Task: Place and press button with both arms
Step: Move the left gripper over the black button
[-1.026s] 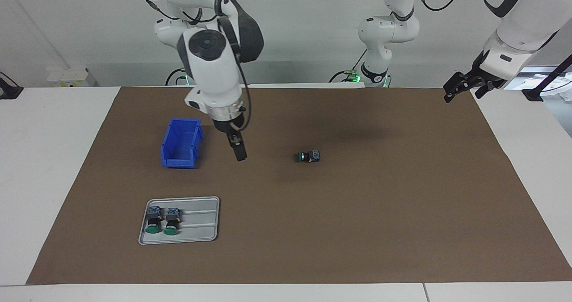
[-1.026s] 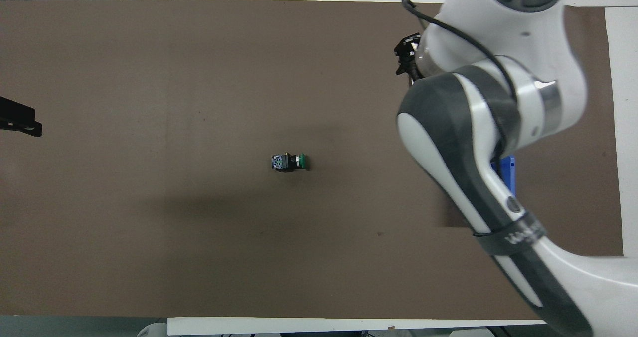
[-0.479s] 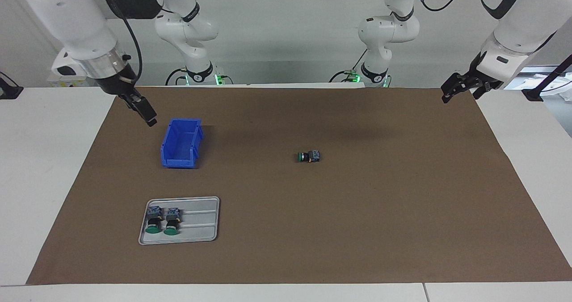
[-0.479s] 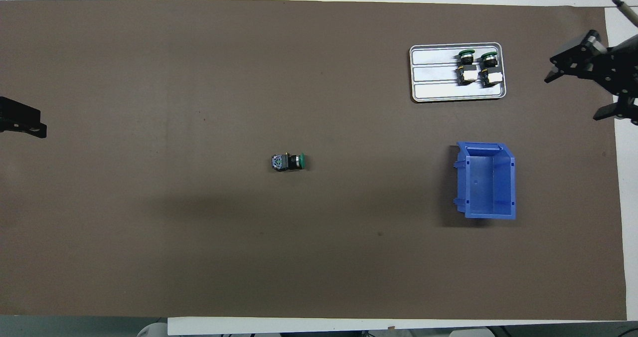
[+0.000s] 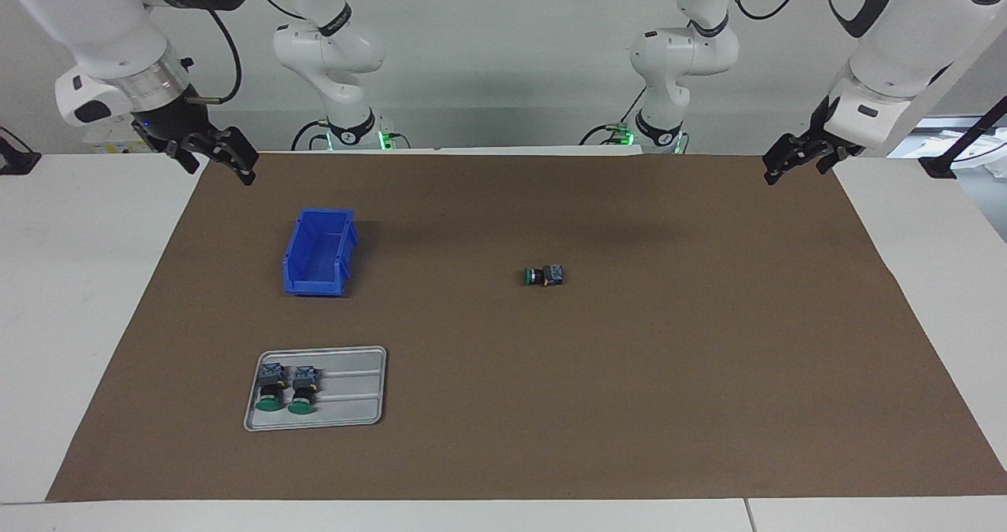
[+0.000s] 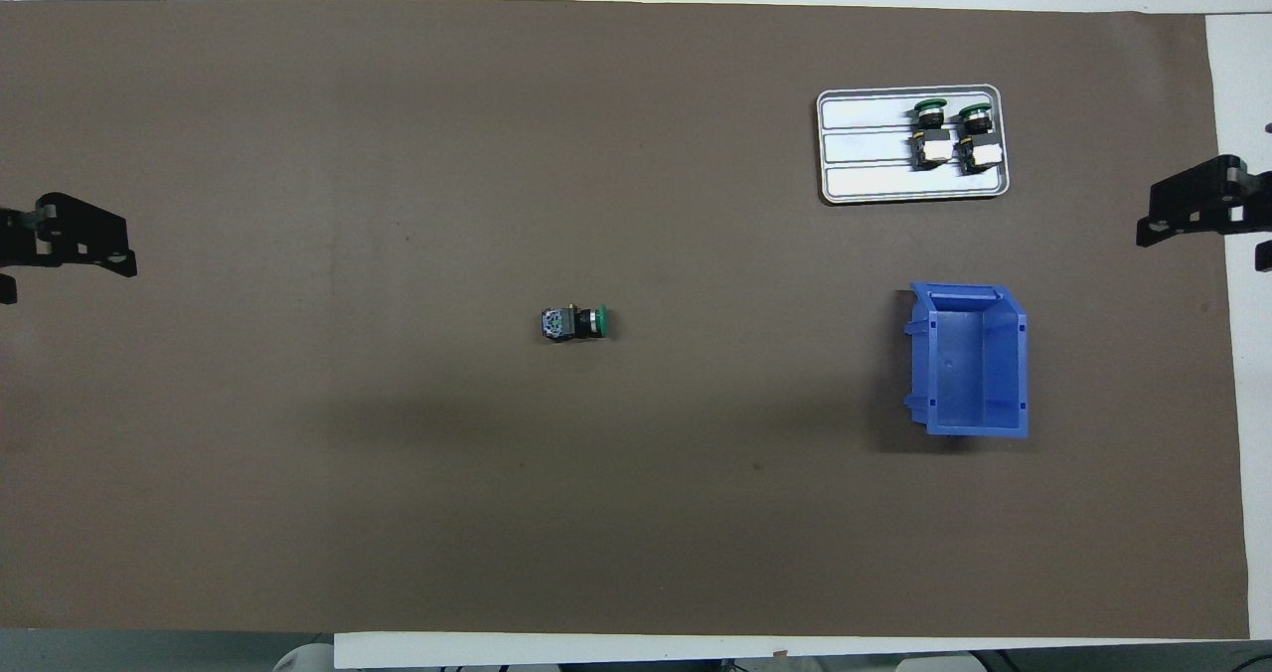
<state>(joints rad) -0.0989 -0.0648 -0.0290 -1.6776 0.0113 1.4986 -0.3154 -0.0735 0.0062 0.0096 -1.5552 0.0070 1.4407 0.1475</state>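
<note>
One button point(image 5: 543, 276) lies on its side near the middle of the brown mat, its green cap toward the right arm's end; it also shows in the overhead view point(image 6: 574, 323). Two more buttons point(image 5: 285, 390) lie in a grey tray point(image 5: 354, 397), also seen from overhead point(image 6: 865, 150). My right gripper point(image 5: 220, 168) hangs open and empty over the mat's edge at its own end, apart from everything point(image 6: 1202, 252). My left gripper point(image 5: 796, 171) hangs open and empty over the mat's edge at its end point(image 6: 65, 279).
An empty blue bin point(image 5: 315, 284) stands on the mat toward the right arm's end, nearer to the robots than the tray point(image 6: 969, 428). The brown mat point(image 5: 669, 374) covers most of the white table.
My right arm has swung from beside the blue bin out to the mat's edge at its own end and risen. My left gripper has shifted slightly inward. The button has not moved.
</note>
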